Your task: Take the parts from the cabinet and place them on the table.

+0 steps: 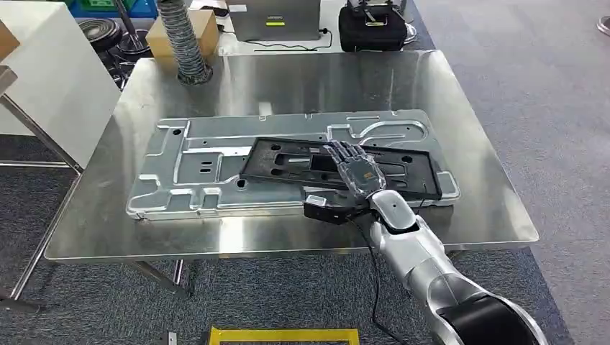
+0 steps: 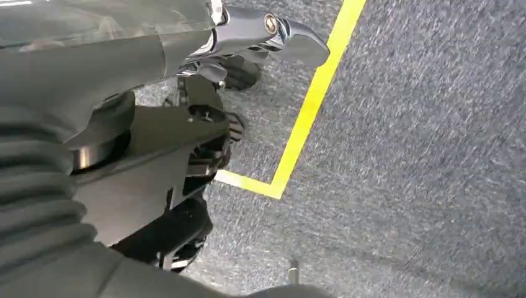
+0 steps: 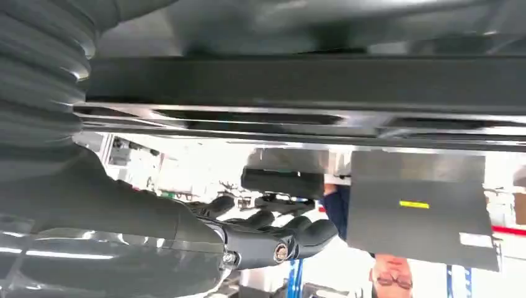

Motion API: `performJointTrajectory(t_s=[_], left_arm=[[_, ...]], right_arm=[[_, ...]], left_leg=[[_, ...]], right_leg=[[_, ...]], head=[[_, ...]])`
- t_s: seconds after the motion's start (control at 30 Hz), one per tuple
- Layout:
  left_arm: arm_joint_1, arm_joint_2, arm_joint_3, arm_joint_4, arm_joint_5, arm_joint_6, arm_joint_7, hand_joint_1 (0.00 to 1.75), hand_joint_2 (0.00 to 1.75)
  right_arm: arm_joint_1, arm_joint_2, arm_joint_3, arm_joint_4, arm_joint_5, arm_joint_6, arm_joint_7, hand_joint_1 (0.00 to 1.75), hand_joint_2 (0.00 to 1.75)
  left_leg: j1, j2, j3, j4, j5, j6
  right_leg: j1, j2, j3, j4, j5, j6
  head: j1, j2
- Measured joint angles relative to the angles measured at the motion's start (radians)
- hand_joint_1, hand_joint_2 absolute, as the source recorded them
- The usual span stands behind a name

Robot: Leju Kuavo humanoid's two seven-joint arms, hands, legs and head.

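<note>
My right hand is held above the black frame part, fingers stretched out and slightly spread over its surface, pinching nothing. The frame lies on the large grey metal panel, which rests on the steel bench. Both parts have their long axis running across the bench from my left to my right; the frame is skewed a little, its left end farther from me than its right. My hand and wrist cover the frame's near middle, so I cannot tell how that edge sits on the panel.

In the right wrist view my right fingers show dark and extended, with a dark edge blurred above them; I cannot make out which part that is.

My left hand hangs over grey carpet beside a yellow floor line. Whether its fingers are spread or curled I cannot tell.
</note>
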State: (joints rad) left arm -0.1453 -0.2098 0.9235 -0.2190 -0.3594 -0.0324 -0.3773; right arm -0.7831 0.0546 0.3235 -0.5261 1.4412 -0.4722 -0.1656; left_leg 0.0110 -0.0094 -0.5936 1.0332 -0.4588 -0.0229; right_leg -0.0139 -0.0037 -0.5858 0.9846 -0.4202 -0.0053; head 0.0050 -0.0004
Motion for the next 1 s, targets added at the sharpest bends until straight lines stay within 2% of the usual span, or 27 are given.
performJointTrajectory(t_s=[0.03,0.1,0.13,0.17,0.2,0.23,0.27,0.3,0.33,0.37,0.43,0.47,0.5,0.53,0.6,0.63,0.67,0.7,0.73,0.77,0.8,0.83,0.9,0.93,0.97,1.0], left_arm=[[-0.001,0.0,0.0,0.0,-0.001,0.0,0.001,0.0,0.0],[0.0,0.0,0.0,0.0,-0.002,0.0,0.004,0.0,0.0],[0.001,0.0,0.0,0.0,-0.003,0.0,0.005,0.0,0.0],[0.002,0.001,0.0,0.0,-0.003,0.0,0.006,0.0,0.0],[0.001,0.001,-0.001,0.0,-0.005,0.0,0.006,0.0,0.0],[0.0,0.001,-0.001,0.0,-0.006,0.0,0.006,0.0,0.0],[-0.002,0.001,-0.002,0.0,-0.006,0.0,0.009,0.0,0.0],[-0.003,0.0,-0.002,0.0,-0.006,0.0,0.014,0.0,0.0],[-0.005,0.0,-0.002,0.0,-0.003,0.0,0.018,0.0,0.0],[-0.004,0.0,-0.001,0.0,0.001,0.0,0.022,0.0,0.0],[-0.003,0.0,-0.001,0.0,0.002,0.0,0.024,0.0,0.0],[-0.004,0.0,-0.001,0.0,0.003,0.0,0.025,0.0,0.0],[-0.004,0.0,-0.001,0.0,0.003,0.0,0.026,0.0,0.0],[-0.005,0.0,-0.001,0.0,0.005,0.0,0.032,0.0,0.0],[-0.004,0.0,0.001,0.0,0.016,0.005,0.052,0.0,0.0],[-0.003,0.0,0.001,0.0,0.018,0.01,0.063,0.0,0.0],[-0.001,0.0,0.002,0.0,0.019,0.018,0.074,0.0,0.0],[0.0,0.0,0.002,0.0,0.019,0.024,0.081,0.0,0.0],[0.001,0.0,0.002,0.0,0.019,0.029,0.087,0.0,0.0],[0.001,0.0,0.002,0.0,0.019,0.032,0.09,0.0,0.0],[0.001,-0.001,0.002,0.0,0.019,0.036,0.095,0.0,0.0],[0.002,-0.004,0.002,0.0,0.019,0.047,0.107,0.0,0.0],[0.002,-0.003,0.003,0.0,0.019,0.059,0.117,0.0,0.0],[0.003,-0.004,0.003,0.0,0.019,0.063,0.119,0.0,0.0],[0.004,-0.004,0.003,0.0,0.019,0.066,0.12,0.0,0.0],[0.005,-0.003,0.003,0.0,0.019,0.067,0.121,0.0,0.0]], right_arm=[[0.0,0.0,-0.001,0.0,0.006,0.001,0.0,0.0,0.0],[0.0,0.0,-0.002,-0.001,0.017,0.005,-0.001,0.0,0.0],[0.0,0.0,-0.003,-0.002,0.02,0.008,-0.001,0.0,0.0],[0.001,0.0,-0.003,-0.002,0.022,0.01,-0.001,0.0,0.0],[0.001,0.0,-0.003,-0.002,0.027,0.01,-0.001,0.0,0.0],[0.001,0.0,-0.003,-0.006,0.035,0.009,-0.001,0.0,0.0],[0.0,0.0,-0.003,-0.018,0.044,0.008,-0.002,0.0,0.0],[-0.003,0.0,-0.003,-0.034,0.053,0.009,-0.003,0.0,0.0],[-0.009,0.0,-0.003,-0.049,0.058,0.014,-0.007,0.0,0.0],[-0.012,0.0,-0.001,-0.07,0.064,0.024,-0.011,0.0,0.0],[-0.016,0.0,0.002,-0.105,0.068,0.03,-0.015,0.0,0.0],[-0.018,0.0,0.002,-0.119,0.068,0.032,-0.015,0.0,0.0],[-0.019,0.0,0.003,-0.132,0.07,0.034,-0.015,0.0,0.0],[-0.019,0.0,0.003,-0.144,0.071,0.034,-0.016,0.0,0.0],[-0.019,0.0,0.011,-0.17,0.071,0.038,-0.024,0.0,0.0],[-0.018,0.0,0.018,-0.185,0.071,0.041,-0.026,0.0,0.0],[-0.017,0.0,0.027,-0.205,0.072,0.046,-0.029,0.0,0.0],[-0.018,-0.001,0.033,-0.227,0.072,0.056,-0.03,0.0,0.0],[-0.018,0.0,0.042,-0.255,0.072,0.063,-0.03,0.0,0.0],[-0.021,0.0,0.048,-0.276,0.072,0.064,-0.03,0.0,0.0],[-0.024,0.0,0.055,-0.296,0.071,0.068,-0.03,0.0,0.0],[-0.026,0.0,0.061,-0.311,0.069,0.072,-0.03,0.0,0.0],[-0.023,0.0,0.078,-0.346,0.066,0.075,-0.03,0.0,0.0],[-0.021,-0.001,0.086,-0.365,0.066,0.077,-0.031,0.0,0.0],[-0.021,-0.003,0.09,-0.386,0.065,0.079,-0.031,0.0,0.0],[-0.021,-0.003,0.098,-0.409,0.064,0.08,-0.03,0.0,0.0]], left_leg=[[0.001,0.001,-0.029,0.064,-0.042,-0.002],[0.002,0.002,-0.105,0.234,-0.12,-0.009],[0.003,0.002,-0.13,0.288,-0.133,-0.012],[0.004,0.002,-0.128,0.286,-0.118,-0.013],[0.006,0.003,-0.105,0.242,-0.085,-0.014],[0.01,0.003,-0.066,0.163,-0.043,-0.015],[0.013,0.004,-0.015,0.062,0.003,-0.015],[0.016,0.004,0.012,0.001,0.005,-0.014],[0.009,0.001,0.018,-0.012,0.0,-0.004],[0.01,0.002,0.011,-0.007,0.001,0.003],[0.003,0.001,0.008,-0.007,0.005,0.016],[0.01,0.002,0.01,-0.015,0.012,0.027],[0.01,0.002,0.01,-0.018,0.014,0.031],[0.01,0.003,0.009,-0.018,0.015,0.036],[0.008,0.003,0.007,-0.018,0.015,0.039],[0.007,0.003,0.006,-0.017,0.015,0.04],[0.006,0.003,0.007,-0.017,0.015,0.04],[0.006,0.002,0.007,-0.017,0.015,0.04],[0.005,0.002,0.008,-0.017,0.014,0.039],[0.004,0.001,0.01,-0.017,0.014,0.038],[0.003,0.001,0.011,-0.017,0.014,0.037],[-0.005,0.002,0.007,-0.013,0.013,0.032],[-0.001,0.001,0.004,-0.015,0.014,0.023],[0.0,0.001,0.006,-0.02,0.016,0.016],[-0.003,0.001,0.007,-0.023,0.017,0.01],[0.001,0.002,0.002,-0.009,0.004,0.006]], right_leg=[[0.0,-0.003,0.0,0.0,0.0,-0.008],[0.002,-0.003,-0.003,0.001,0.0,-0.008],[0.002,-0.003,-0.004,0.002,0.0,-0.008],[0.001,-0.003,-0.004,0.004,0.0,-0.007],[0.0,-0.001,-0.004,0.007,0.0,-0.006],[-0.001,0.001,-0.004,0.01,-0.003,-0.003],[-0.002,0.003,-0.004,0.017,-0.006,0.003],[0.0,0.004,-0.008,0.023,-0.01,0.009],[0.006,0.008,-0.016,0.035,-0.012,0.017],[0.005,0.009,-0.019,0.032,-0.008,0.023],[0.001,0.009,-0.02,0.026,-0.003,0.035],[0.0,0.009,-0.022,0.029,-0.008,0.041],[-0.002,0.007,-0.03,0.051,-0.027,0.045],[-0.002,0.006,-0.055,0.106,-0.062,0.048],[-0.002,0.006,-0.132,0.271,-0.134,0.052],[-0.002,0.006,-0.162,0.332,-0.151,0.053],[-0.002,0.006,-0.169,0.344,-0.144,0.052],[-0.001,0.006,-0.156,0.313,-0.117,0.049],[0.0,0.006,-0.122,0.241,-0.074,0.043],[0.002,0.006,-0.077,0.146,-0.027,0.035],[0.005,0.007,-0.035,0.059,0.006,0.025],[0.014,0.006,-0.022,0.033,-0.005,0.018],[0.015,0.005,-0.027,0.029,-0.004,0.016],[0.016,0.005,-0.027,0.029,-0.004,0.011],[0.011,0.005,-0.027,0.02,0.001,0.004],[0.004,0.002,-0.022,0.01,0.008,0.0]], head=[[-0.006,0.0],[-0.005,0.0],[-0.006,0.0],[-0.006,0.0],[-0.006,0.0],[-0.006,0.0],[-0.005,0.0],[-0.006,0.0],[-0.006,0.0],[-0.002,0.0],[-0.002,0.0],[-0.004,0.0],[0.0,0.0],[0.002,0.0],[0.002,0.0],[0.001,0.0],[0.002,0.0],[0.002,0.0],[0.001,0.0],[0.001,0.0],[0.002,0.0],[0.0,0.0],[0.0,0.0],[0.0,0.0],[0.001,0.0],[0.0,0.0]])
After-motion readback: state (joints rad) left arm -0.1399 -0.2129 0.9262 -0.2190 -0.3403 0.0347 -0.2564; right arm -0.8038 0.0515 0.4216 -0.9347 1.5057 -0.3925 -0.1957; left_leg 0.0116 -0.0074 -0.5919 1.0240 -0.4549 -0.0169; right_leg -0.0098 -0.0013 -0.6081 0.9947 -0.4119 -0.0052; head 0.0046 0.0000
